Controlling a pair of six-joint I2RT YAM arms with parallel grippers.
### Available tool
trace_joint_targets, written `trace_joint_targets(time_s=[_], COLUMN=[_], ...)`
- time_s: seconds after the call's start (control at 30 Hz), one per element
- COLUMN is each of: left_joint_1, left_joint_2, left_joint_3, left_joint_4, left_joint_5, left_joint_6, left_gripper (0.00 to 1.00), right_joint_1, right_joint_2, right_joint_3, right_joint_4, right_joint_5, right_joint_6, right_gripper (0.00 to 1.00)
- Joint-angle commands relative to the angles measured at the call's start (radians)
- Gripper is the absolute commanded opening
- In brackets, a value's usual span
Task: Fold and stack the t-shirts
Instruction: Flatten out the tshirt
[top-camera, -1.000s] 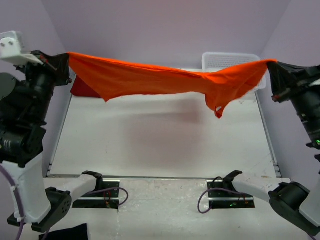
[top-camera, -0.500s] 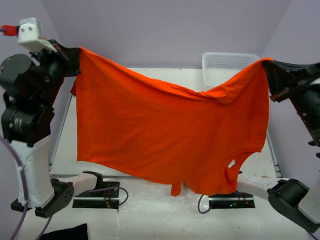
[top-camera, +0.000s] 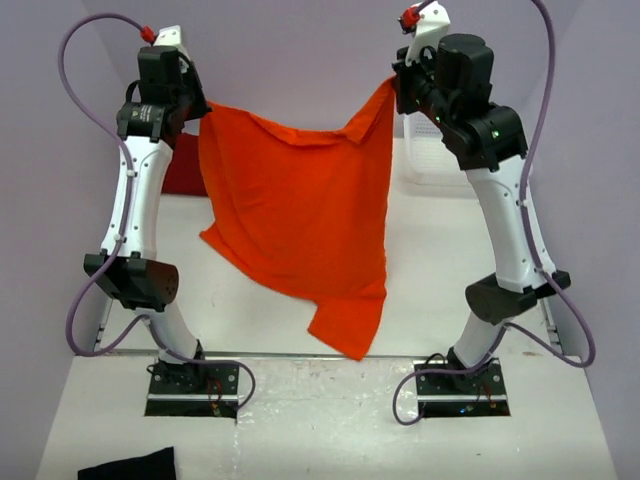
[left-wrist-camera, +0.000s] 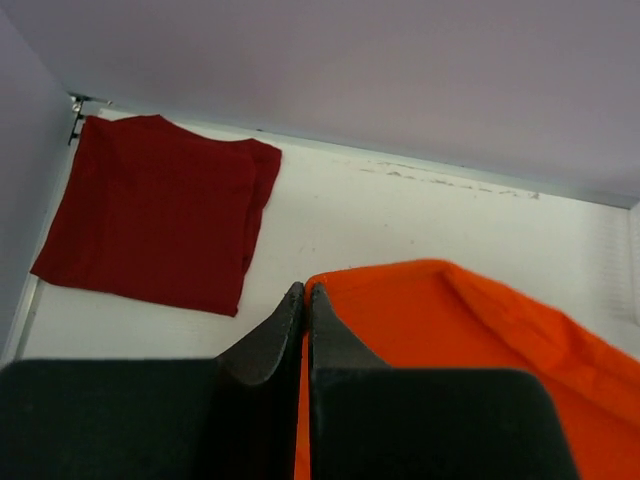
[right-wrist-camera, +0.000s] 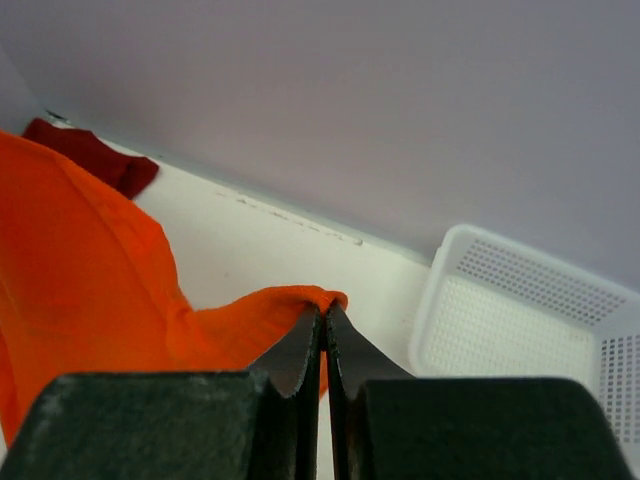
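Note:
The orange t-shirt (top-camera: 300, 215) hangs in the air between both raised arms, its lower end dangling near the table's front edge. My left gripper (top-camera: 205, 108) is shut on its top left corner; in the left wrist view (left-wrist-camera: 305, 292) orange cloth (left-wrist-camera: 450, 330) runs between the closed jaws. My right gripper (top-camera: 392, 85) is shut on the top right corner, and the right wrist view (right-wrist-camera: 323, 312) shows the cloth (right-wrist-camera: 110, 290) pinched at the tips. The dark red t-shirt (left-wrist-camera: 155, 225) lies folded flat at the back left corner of the table and also shows in the top view (top-camera: 183, 170).
A white mesh basket (top-camera: 432, 150) stands at the back right, partly behind the right arm, and shows in the right wrist view (right-wrist-camera: 530, 320). A small black cloth (top-camera: 130, 466) lies in front of the left arm's base. The white table (top-camera: 440, 270) is walled by lilac panels.
Both arms have swung down and inward from the sides. The orange shirt, stretched wide before, now hangs narrower and lower between the two grippers, farther back over the table.

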Motion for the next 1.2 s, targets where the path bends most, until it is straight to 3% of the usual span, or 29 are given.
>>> trace_joint_targets(time_s=[0.0, 0.23, 0.53, 0.7, 0.87, 1.07, 1.17], left_joint_1=[0.053, 0.092, 0.090, 0.090, 0.090, 0.090, 0.090], left_joint_2=[-0.035, -0.084, -0.415, -0.606, -0.708, -0.680, -0.652], left_joint_3=[0.065, 0.057, -0.193, -0.305, -0.268, -0.071, -0.072], left_joint_4=[0.086, 0.089, 0.139, 0.107, 0.046, -0.028, -0.006], left_joint_5=[0.028, 0.083, 0.170, 0.198, 0.215, 0.261, 0.291], left_joint_6=[0.024, 0.010, -0.038, -0.044, -0.045, -0.070, -0.091], left_gripper=[0.00, 0.00, 0.00, 0.00, 0.00, 0.00, 0.00], right_joint_1=[-0.046, -0.051, 0.018, 0.105, 0.213, 0.233, 0.234], right_joint_2=[-0.004, -0.040, -0.385, -0.507, -0.557, -0.524, -0.489], right_joint_3=[0.031, 0.012, -0.238, -0.264, -0.195, -0.048, -0.028], right_joint_4=[0.084, 0.085, 0.095, 0.036, -0.053, -0.100, -0.080], right_joint_5=[-0.011, 0.014, 0.068, 0.111, 0.161, 0.125, 0.095], right_joint_6=[-0.019, -0.029, -0.028, -0.005, 0.021, 0.055, 0.058], right_gripper=[0.00, 0.00, 0.00, 0.00, 0.00, 0.00, 0.00])
